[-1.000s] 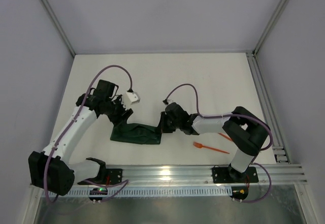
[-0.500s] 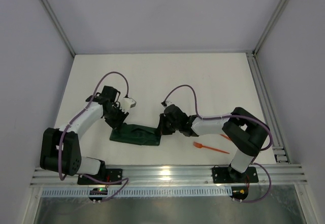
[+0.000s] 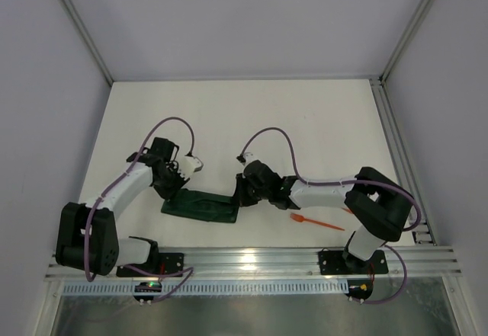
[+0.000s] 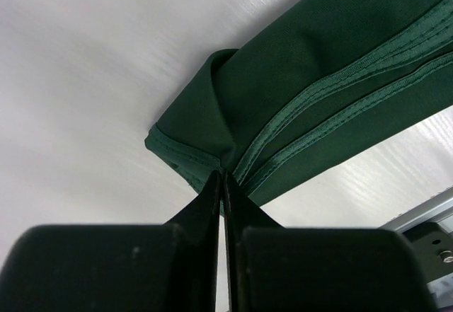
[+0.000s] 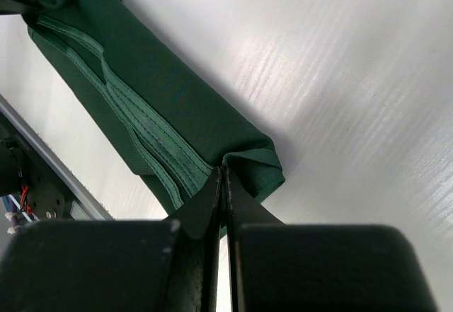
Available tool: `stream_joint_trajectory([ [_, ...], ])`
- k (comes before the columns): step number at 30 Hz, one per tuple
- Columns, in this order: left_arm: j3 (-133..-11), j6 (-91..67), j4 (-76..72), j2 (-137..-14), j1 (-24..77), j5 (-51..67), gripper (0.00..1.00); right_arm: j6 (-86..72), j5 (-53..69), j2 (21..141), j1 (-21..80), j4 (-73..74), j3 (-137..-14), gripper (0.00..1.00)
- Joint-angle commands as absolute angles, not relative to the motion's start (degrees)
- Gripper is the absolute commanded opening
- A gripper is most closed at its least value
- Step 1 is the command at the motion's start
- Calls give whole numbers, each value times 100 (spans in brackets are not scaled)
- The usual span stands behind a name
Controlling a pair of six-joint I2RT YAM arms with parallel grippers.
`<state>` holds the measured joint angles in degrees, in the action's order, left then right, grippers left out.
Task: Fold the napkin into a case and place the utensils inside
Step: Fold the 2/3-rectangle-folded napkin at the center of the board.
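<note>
The dark green napkin (image 3: 200, 205) lies folded into a narrow oblong on the white table, near the front edge. My left gripper (image 3: 174, 188) is at its left end, and in the left wrist view its tips (image 4: 222, 176) are shut on the hemmed corner of the cloth (image 4: 318, 78). At the right end sits my right gripper (image 3: 240, 192). In the right wrist view that gripper (image 5: 223, 172) pinches the cloth (image 5: 163, 107) beside the stitched hems. An orange fork (image 3: 316, 222) lies on the table to the right, apart from the napkin.
An aluminium rail (image 3: 252, 260) runs along the front edge just below the napkin. Frame posts and grey walls enclose the white table (image 3: 305, 123). Purple cables loop above both wrists.
My left gripper came down onto the napkin's left end and shut on it. The napkin has flattened and slid slightly left. The right gripper kept its grip and stayed about where it was.
</note>
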<state>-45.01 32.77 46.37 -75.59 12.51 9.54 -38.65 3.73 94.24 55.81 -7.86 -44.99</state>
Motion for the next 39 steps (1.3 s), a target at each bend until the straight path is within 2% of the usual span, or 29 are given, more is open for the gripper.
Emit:
stream_joint_trajectory([
  [1,-4281,3577,4527,-7383,1239,765,0,-3586,351,9141,5660,-879,-4421,4],
  [10,-3867,3568,4403,-7163,1239,703,0,-3366,896,9483,6038,-1019,-4430,4],
  [19,-3692,3568,4518,-6952,1239,739,0,-3586,914,9773,6055,-1274,-4157,4],
  [25,-3384,3709,4167,-7294,1230,483,0,-3902,511,10063,6064,-906,-4368,4],
  [28,-3445,3656,3868,-7637,1230,448,0,-3981,27,10177,6029,-256,-4710,4],
  [34,-3814,3533,3148,-7901,1230,518,0,-4009,-369,10124,5380,-308,-4807,4],
  [39,-4550,3524,2769,-8611,1230,484,0,-3464,-97,10643,4651,-158,-5615,4],
])
